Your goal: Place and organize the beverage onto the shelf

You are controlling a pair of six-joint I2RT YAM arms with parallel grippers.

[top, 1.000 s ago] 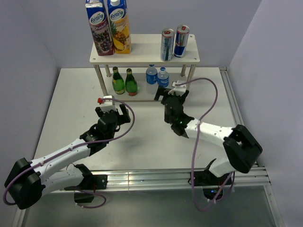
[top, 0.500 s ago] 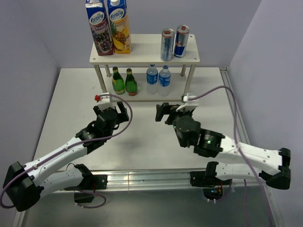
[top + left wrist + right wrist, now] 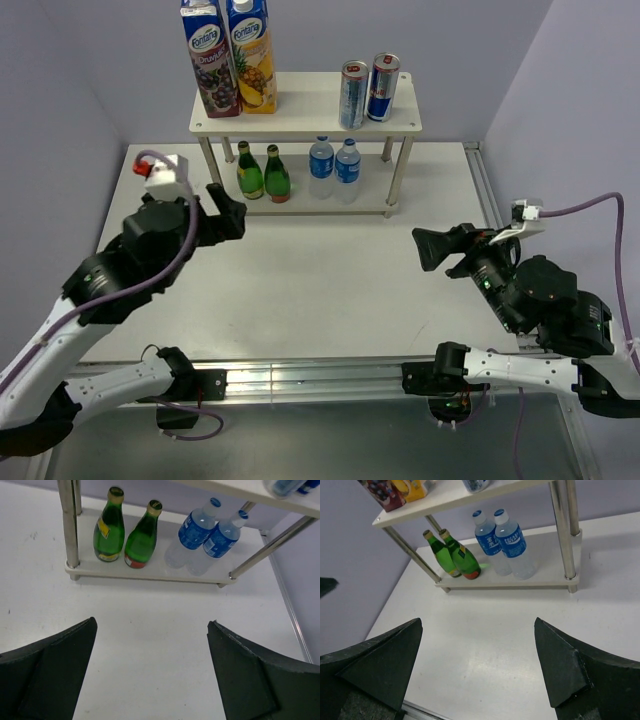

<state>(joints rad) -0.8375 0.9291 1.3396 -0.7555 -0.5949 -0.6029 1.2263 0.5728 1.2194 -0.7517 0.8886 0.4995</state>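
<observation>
The shelf [image 3: 305, 112] stands ahead of both arms, its long axis running left to right; our left gripper [image 3: 224, 206] hangs nearer, just off its left end; our right gripper [image 3: 432, 246] is well apart; both are spread and empty; cartons [image 3: 228, 55] and cans [image 3: 368, 90] stand on top, green bottles [image 3: 262, 172] and water bottles [image 3: 334, 162] below; we judge nothing remains to fetch.
</observation>
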